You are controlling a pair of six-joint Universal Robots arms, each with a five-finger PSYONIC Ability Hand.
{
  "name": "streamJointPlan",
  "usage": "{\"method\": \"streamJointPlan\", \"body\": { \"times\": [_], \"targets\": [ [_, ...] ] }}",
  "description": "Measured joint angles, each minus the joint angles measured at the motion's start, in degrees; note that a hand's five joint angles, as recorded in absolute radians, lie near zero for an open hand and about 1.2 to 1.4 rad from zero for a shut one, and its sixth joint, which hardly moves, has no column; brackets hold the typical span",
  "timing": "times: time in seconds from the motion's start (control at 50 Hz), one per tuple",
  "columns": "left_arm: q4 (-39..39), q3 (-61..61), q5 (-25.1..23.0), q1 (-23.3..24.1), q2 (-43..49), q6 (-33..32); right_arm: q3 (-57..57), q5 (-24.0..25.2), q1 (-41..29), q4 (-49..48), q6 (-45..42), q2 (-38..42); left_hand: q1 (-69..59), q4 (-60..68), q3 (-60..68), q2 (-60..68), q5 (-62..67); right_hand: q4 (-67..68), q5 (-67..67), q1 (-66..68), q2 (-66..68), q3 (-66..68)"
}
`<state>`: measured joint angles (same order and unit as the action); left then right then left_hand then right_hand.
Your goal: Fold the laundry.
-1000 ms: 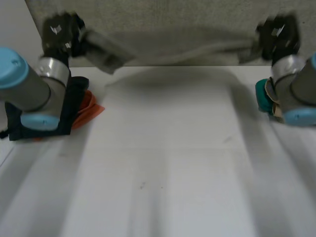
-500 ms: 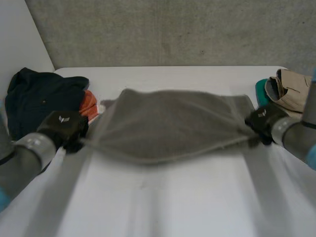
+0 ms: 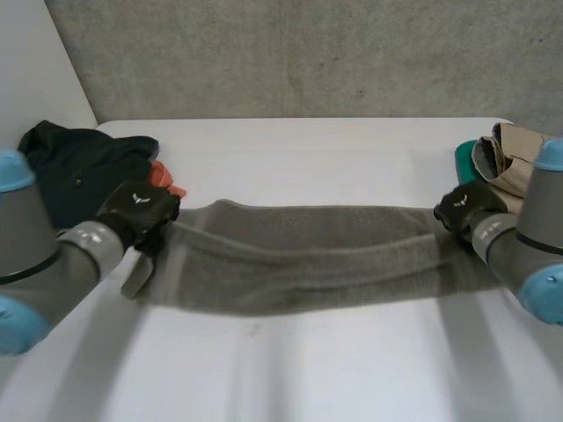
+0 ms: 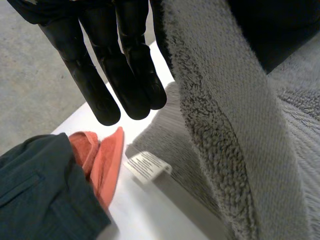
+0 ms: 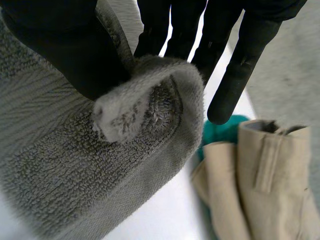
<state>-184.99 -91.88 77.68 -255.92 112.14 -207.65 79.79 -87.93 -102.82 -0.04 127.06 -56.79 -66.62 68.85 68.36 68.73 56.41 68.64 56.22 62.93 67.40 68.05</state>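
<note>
Two arms come in at the near corners of the white table (image 3: pixel 290 369), the left arm (image 3: pixel 44 264) and the right arm (image 3: pixel 528 255), with bare tabletop between them. Just beyond that bare stretch we see the grey towel (image 3: pixel 308 255), drawn out in a long band across the middle of the table from one hand to the other, with a soft ridge running along its length. Not all of it rests on the table.

At the towel's left end, a grey flap (image 3: pixel 138 277) sticks out just on the near side of the left hand (image 3: pixel 139 214). In the left wrist view the towel's edge rises between the straight fingers (image 4: pixel 100 85) and the thumb side of that hand, so we read it as pinched there. At the towel's right end the right hand (image 3: pixel 466 207) has the corner. Its wrist view shows the thumb (image 5: pixel 65 50) pressing a rolled bit of towel against the straight fingers (image 5: pixel 240 65).

Beyond the left hand lies an orange cloth (image 3: pixel 163 178), and touching it on its outer side a dark garment (image 3: pixel 79 167) in a heap. Beyond the right hand we see a beige garment (image 3: pixel 510 158) lying partly over a teal cloth (image 3: pixel 464 161) at the table's far right corner. Farthest off stands a grey wall (image 3: pixel 308 61).
</note>
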Motion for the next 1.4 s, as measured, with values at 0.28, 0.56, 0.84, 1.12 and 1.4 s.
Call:
{"method": "streamJointPlan", "body": {
  "times": [0.28, 0.56, 0.84, 1.12, 1.4],
  "targets": [
    [-0.52, 22.91, 11.81, 5.30, 20.04, 1.15, -14.53, -1.84, -0.63, -10.10, -0.08, 14.69, -0.03, 0.00, 0.00, 0.00, 0.00, -0.78, -0.32, -0.01, -0.49, -0.65],
    [-2.82, 31.61, 13.71, 6.93, 24.80, 5.99, -19.39, -5.37, -0.83, -18.98, 3.74, 18.69, 55.62, -55.83, -54.81, -55.17, -52.79, -56.38, -53.75, -50.17, -55.15, -56.05],
    [-2.17, 26.01, 13.73, 7.31, 14.25, 6.76, -10.84, 0.35, 0.67, -7.02, 20.00, -1.36, 55.62, -57.20, -56.18, -56.69, -53.61, -56.53, -53.75, -50.17, -55.15, -56.11],
    [-2.85, 7.84, 13.06, 6.56, 6.92, 6.32, 1.15, 10.09, 10.31, 8.97, 19.07, -5.31, 55.62, -57.20, -56.18, -56.70, -53.61, -41.79, -39.04, -35.89, -40.84, -41.30],
    [-3.58, 7.02, 13.12, 6.39, 6.08, 6.58, 8.32, 18.38, 15.36, -6.16, 17.37, -1.87, 55.62, -57.20, -56.18, -56.70, -53.61, -36.82, -34.04, -31.21, -35.72, -36.00]
  ]
}}
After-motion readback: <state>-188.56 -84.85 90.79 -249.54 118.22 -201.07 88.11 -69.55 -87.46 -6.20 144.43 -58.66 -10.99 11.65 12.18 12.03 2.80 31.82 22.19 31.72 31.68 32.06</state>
